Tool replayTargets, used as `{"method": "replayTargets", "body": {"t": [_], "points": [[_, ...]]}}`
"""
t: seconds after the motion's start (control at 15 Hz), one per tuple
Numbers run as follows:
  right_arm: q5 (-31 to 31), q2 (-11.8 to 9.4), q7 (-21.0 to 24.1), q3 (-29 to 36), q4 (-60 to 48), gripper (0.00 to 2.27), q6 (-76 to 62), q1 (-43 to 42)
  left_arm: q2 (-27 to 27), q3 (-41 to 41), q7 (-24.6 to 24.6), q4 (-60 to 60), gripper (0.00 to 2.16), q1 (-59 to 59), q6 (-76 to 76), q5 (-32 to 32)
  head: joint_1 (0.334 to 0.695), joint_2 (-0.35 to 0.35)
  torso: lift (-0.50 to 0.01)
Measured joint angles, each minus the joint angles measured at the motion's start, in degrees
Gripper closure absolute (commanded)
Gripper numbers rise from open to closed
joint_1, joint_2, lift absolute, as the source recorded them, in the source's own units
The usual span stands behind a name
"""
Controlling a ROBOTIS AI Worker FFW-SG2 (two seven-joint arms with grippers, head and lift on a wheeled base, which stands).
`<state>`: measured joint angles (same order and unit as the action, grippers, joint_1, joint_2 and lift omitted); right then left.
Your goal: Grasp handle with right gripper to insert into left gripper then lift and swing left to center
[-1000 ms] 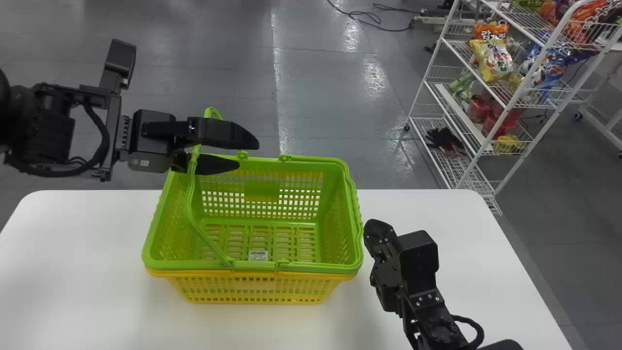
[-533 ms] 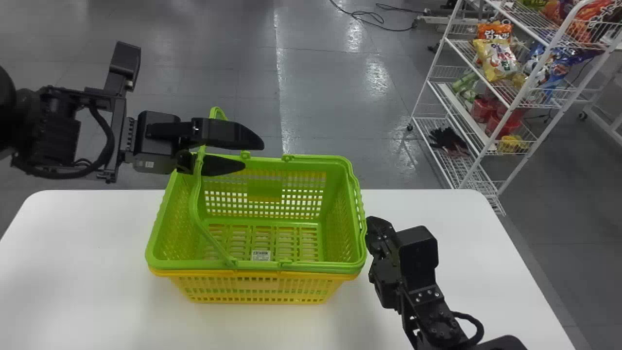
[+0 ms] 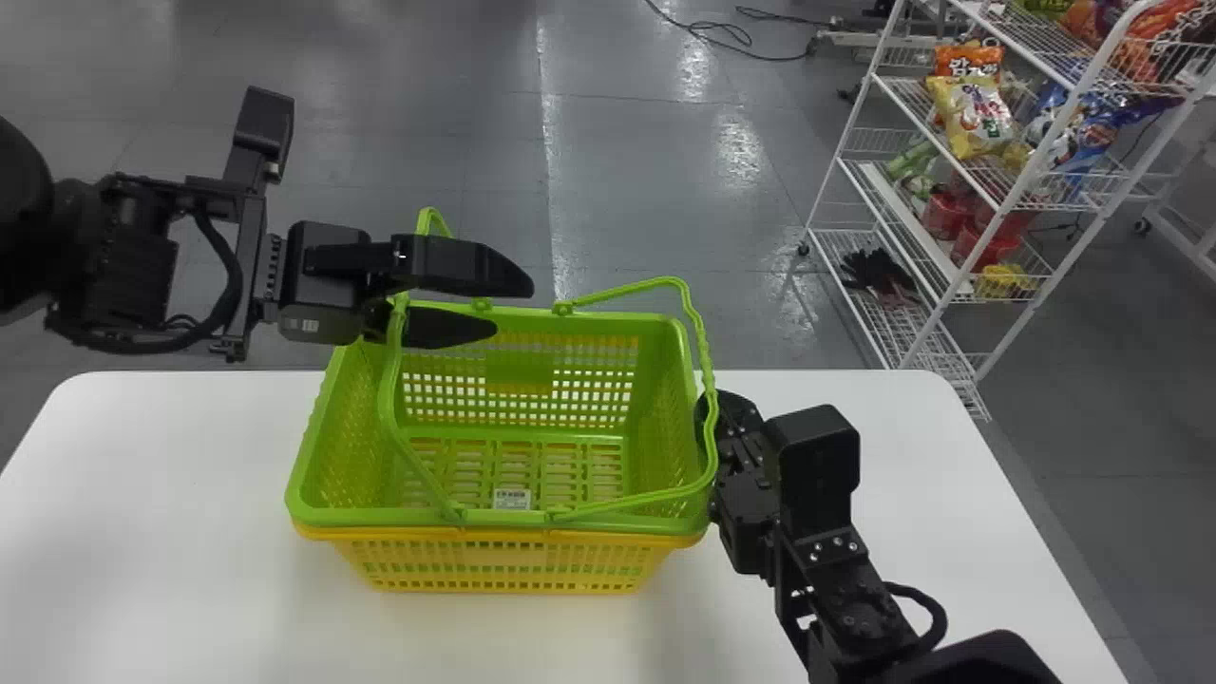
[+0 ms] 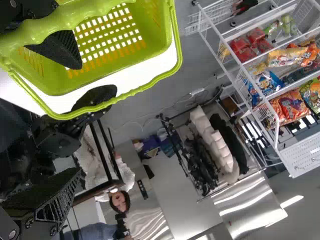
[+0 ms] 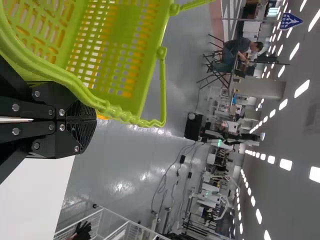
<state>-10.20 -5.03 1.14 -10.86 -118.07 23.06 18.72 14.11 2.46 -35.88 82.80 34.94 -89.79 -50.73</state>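
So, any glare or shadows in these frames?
Head view: white glare on the gray floor, faint soft shadow on the white table around the yellow basket. Left wrist view: bright wavy streaks on a shiny silvery surface. Right wrist view: ceiling lights blown out to white, patchy shine on the floor.

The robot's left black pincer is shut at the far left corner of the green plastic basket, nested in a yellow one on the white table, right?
Not shut: the head view shows the left pincer open, its fingers apart, at that corner of the green basket, which is nested in the yellow basket on the white table.
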Motion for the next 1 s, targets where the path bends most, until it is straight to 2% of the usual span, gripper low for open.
{"method": "replayTargets", "body": {"t": [0.53,1.0], "points": [[-1.54,1.08,0.47,-4.98,-2.98,2.22,4.89,-1.83,-0.09,1.1,0.08,-2.23,0.08,2.31,0.0,0.76,0.695,-0.077,-0.093],[-2.84,1.26,1.28,-8.66,-3.31,2.22,8.46,-3.99,-1.7,3.63,0.2,-5.52,0.08,5.75,0.0,2.43,0.695,-0.067,-0.093]]}}
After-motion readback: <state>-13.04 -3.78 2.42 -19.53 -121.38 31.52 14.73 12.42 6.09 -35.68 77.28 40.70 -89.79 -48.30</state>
